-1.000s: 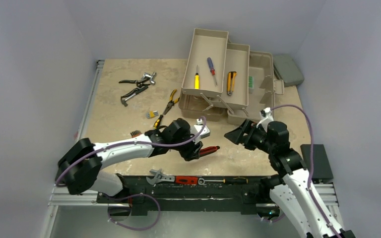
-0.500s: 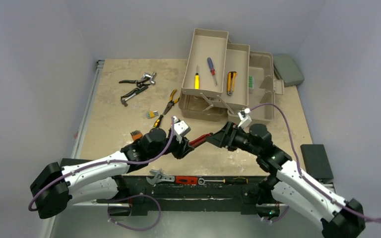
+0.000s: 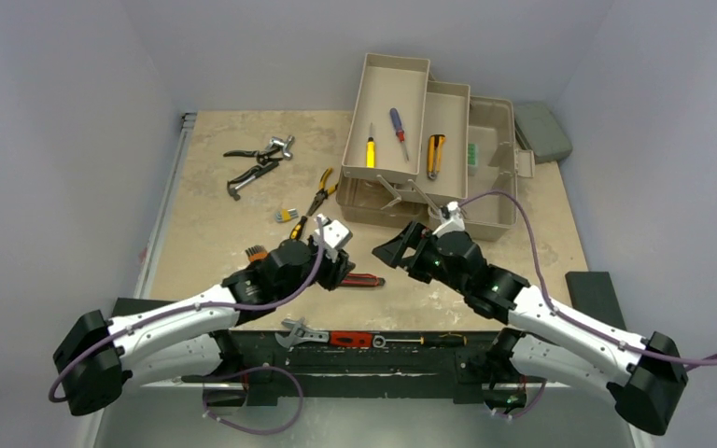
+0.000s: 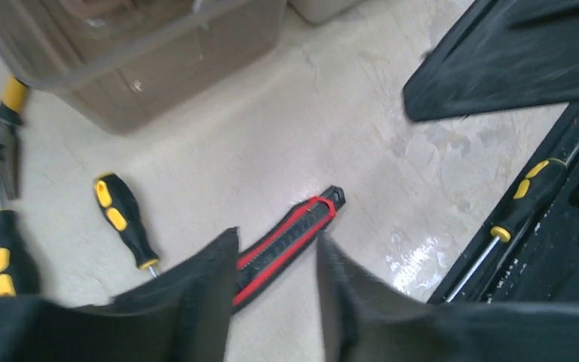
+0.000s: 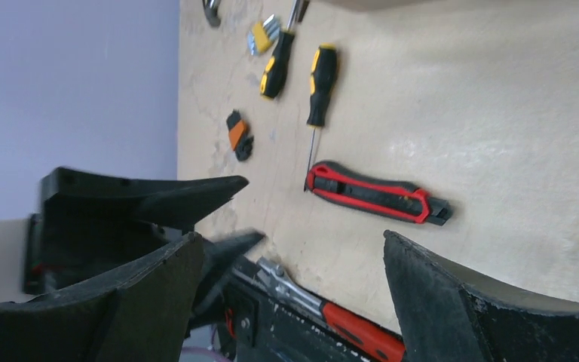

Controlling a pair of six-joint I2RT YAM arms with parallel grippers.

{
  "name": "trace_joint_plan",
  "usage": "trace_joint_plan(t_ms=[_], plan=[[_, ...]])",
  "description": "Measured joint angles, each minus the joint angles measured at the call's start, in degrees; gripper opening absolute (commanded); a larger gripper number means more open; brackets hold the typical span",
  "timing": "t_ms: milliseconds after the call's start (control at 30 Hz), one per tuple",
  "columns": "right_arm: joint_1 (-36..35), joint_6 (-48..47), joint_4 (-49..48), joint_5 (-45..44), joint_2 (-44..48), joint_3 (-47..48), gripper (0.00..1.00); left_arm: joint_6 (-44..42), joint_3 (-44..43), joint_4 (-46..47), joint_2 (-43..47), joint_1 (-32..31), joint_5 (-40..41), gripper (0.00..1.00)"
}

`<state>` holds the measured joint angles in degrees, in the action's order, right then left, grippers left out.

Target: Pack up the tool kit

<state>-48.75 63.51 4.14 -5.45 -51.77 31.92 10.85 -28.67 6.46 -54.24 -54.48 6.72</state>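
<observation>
A flat grey case (image 3: 542,131) lies at the bench's (image 3: 215,201) far right corner. An adjustable wrench (image 3: 301,331) rests on the black front rail (image 3: 392,361).

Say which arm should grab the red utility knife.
Left, probably: the left gripper has open jaws above and short of the red utility knife; the right gripper, open too, hangs farther off.

top: overhead, facing down; wrists: low, close; all share red knife (image 4: 290,243)
</observation>
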Motion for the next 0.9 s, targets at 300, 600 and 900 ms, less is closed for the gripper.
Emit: trace_joint_plan(t_ms=[300,600,900], plan=[[0.0,-0.3,11.8,-9.4,14.6,1.2,0.93,-2.5,-8.0,-10.7,-14.7,0.0,-7.7,0.77],[0.0,-2.7,17.2,-11.8,23.6,1.2,0.94,-6.2,-19.1,-21.6,-30.1,0.0,-8.2,0.79],[0.0,-5.0,21.5,-12.2,26.8,2.3,0.94,-9.8,-28.2,-28.9,-43.6,0.0,-6.4,0.71]])
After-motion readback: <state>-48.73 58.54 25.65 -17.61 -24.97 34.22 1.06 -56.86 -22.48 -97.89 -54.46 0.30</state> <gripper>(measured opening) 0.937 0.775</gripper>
